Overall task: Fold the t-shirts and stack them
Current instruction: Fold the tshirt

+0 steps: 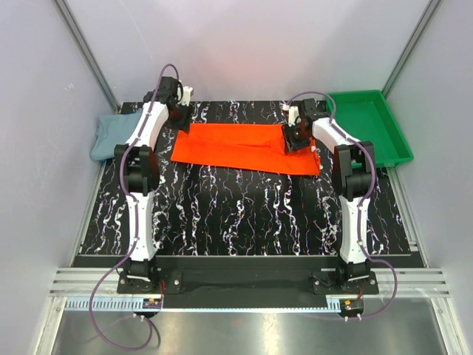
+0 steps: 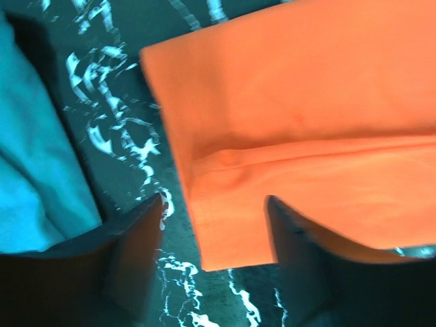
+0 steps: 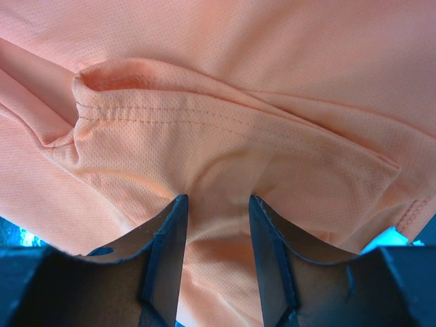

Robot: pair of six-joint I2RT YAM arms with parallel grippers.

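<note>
The orange-red t-shirt [image 1: 236, 146] lies folded into a long band across the back of the black marbled mat. My left gripper [image 1: 182, 115] hovers at its left end. In the left wrist view that gripper [image 2: 214, 201] is open, with the shirt's flat corner [image 2: 231, 231] lying loose between the fingers. My right gripper [image 1: 294, 140] is down on the band's right end. Its jaws [image 3: 216, 199] stand apart, tips pressed into the puckered orange cloth [image 3: 238, 68]. The grey-blue t-shirt [image 1: 109, 137] sits folded at the mat's left edge, close beside the left gripper [image 2: 34, 170].
A green plastic tray [image 1: 362, 122] stands at the back right, just beyond the right arm. The marbled mat [image 1: 244, 214] stretches toward the arm bases. White walls and metal rails close in the sides.
</note>
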